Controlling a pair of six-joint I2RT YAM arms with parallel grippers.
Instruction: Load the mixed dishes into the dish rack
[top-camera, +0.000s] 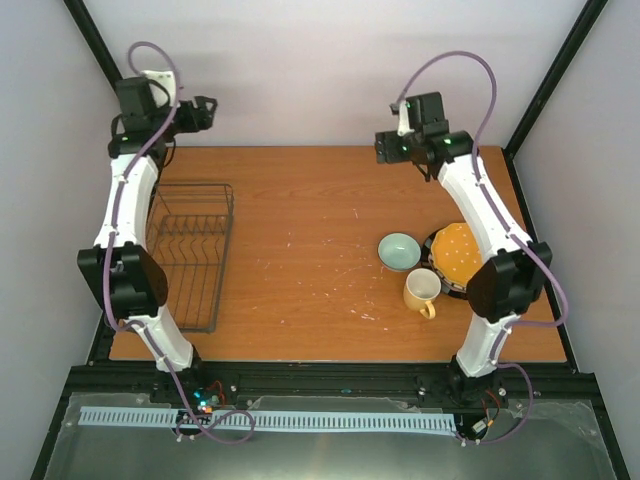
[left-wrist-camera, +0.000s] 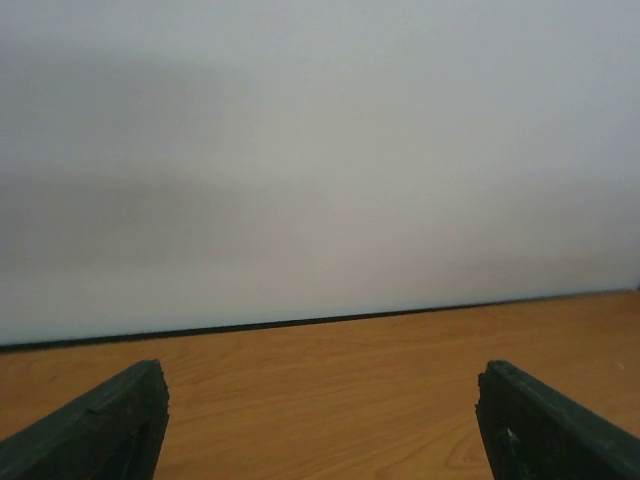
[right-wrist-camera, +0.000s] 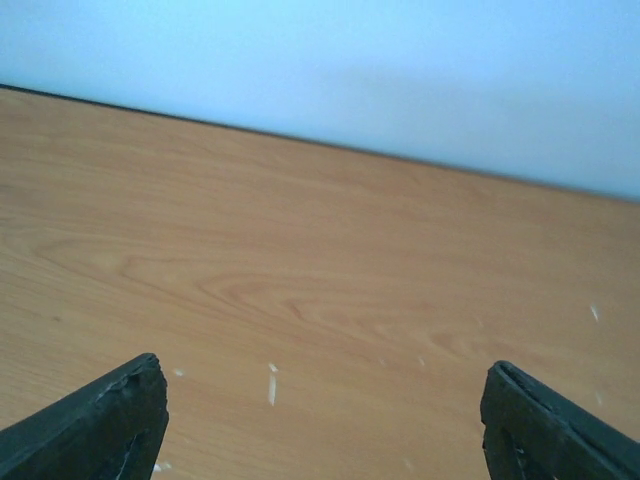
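Observation:
The dark wire dish rack (top-camera: 190, 255) stands empty at the table's left side. A pale blue-green bowl (top-camera: 399, 251), a cream-yellow mug (top-camera: 421, 291) and an orange-yellow dotted plate (top-camera: 458, 252) sit at the right. The plate lies on a stack that shows only a dark rim, and the right arm covers part of it. The other plates are hidden. My left gripper (top-camera: 205, 112) is raised at the far left, beyond the rack, open and empty (left-wrist-camera: 320, 375). My right gripper (top-camera: 384, 148) is raised at the far right, beyond the dishes, open and empty (right-wrist-camera: 320, 370).
The wooden table (top-camera: 310, 230) has pale walls at the back and sides, with black frame posts in the corners. Both wrist views show only bare tabletop and the wall.

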